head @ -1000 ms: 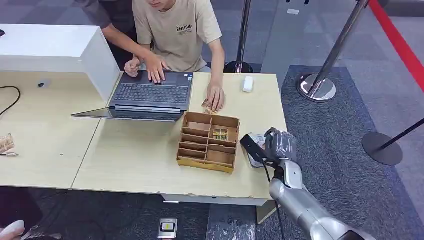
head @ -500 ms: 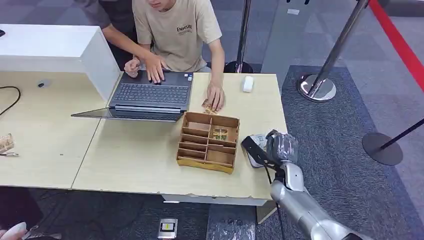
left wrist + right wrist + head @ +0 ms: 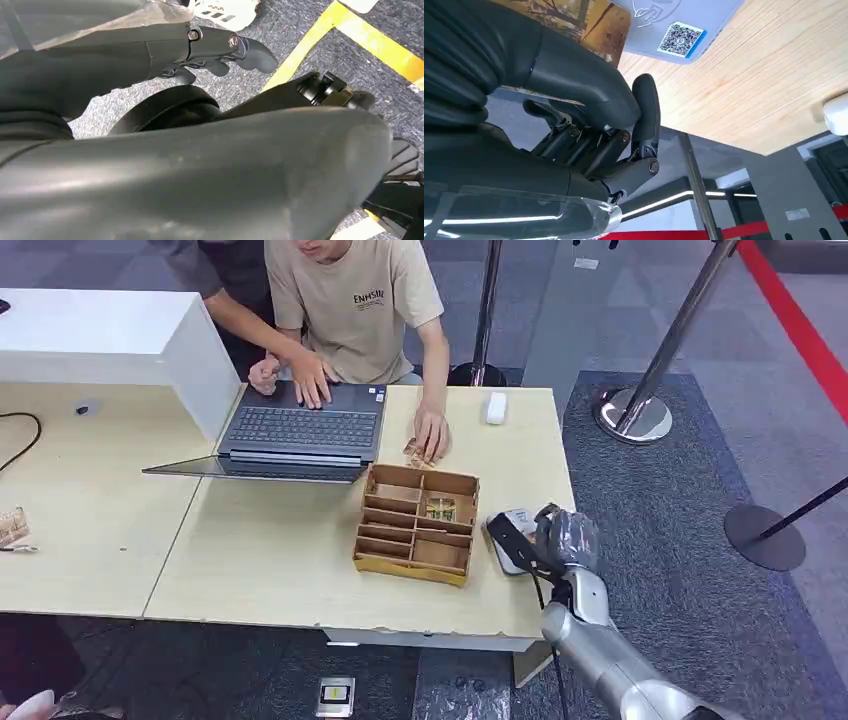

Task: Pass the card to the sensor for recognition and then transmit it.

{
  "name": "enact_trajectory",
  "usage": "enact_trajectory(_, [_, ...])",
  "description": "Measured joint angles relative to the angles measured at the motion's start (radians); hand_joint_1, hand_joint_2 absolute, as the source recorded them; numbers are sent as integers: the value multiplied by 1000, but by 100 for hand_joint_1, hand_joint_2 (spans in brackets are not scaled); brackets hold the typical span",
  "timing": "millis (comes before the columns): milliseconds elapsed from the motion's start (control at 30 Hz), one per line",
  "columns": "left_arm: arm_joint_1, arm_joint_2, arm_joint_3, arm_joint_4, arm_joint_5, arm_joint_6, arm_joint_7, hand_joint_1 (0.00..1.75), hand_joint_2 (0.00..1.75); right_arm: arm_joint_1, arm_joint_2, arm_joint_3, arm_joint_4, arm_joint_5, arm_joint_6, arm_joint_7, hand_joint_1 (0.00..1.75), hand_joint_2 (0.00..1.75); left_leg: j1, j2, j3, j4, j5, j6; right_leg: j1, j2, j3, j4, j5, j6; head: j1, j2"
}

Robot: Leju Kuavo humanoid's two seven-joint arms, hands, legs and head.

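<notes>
Flat brown card [image 3: 589, 22] under grey right robot hand [image 3: 560, 536]

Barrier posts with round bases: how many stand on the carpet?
3: one behind the table, one right of the table's far corner, one at the right edge. More may stand outside the frame.

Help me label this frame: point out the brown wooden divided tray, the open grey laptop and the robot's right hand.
Brown wooden divided tray [image 3: 411, 568]: head view, its near front wall.
Open grey laptop [image 3: 300, 427]: head view, keyboard middle.
Right hand [image 3: 562, 536]: head view, back of hand.
</notes>
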Motion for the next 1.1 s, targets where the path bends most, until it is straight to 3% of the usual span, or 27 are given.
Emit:
enact_trajectory(633, [0,-6,0,0,7,6,3,0,0,0,2,0,25,-42,-4,-12,175,175,0,0,1,0,0,0,0,0,0,0,0,0,0,0])
enact_trajectory(733, [0,-6,0,0,6,5,3,0,0,0,2,-1,21,-53,-5,-42,175,175,0,0,0,0,0,0,0,0,1,0,0,0,0,0])
enact_trajectory(867, [0,-6,0,0,6,0,2,0,0,-14,13,-45,-8,-57,-5,-130,175,175,0,0,0,0,0,0,0,0,1,0,0,0,0,0])
enact_trajectory(967, [0,-6,0,0,6,0,1,0,0,-43,25,-77,-31,-121,-5,-201,175,175,0,0,0,0,0,0,0,0,1,0,1,0,0,0])
enact_trajectory(1100, [0,-6,0,0,6,0,-2,0,0,-88,42,-96,-53,-232,0,-237,175,175,0,-1,-1,0,1,0,0,0,0,0,1,1,0,0])
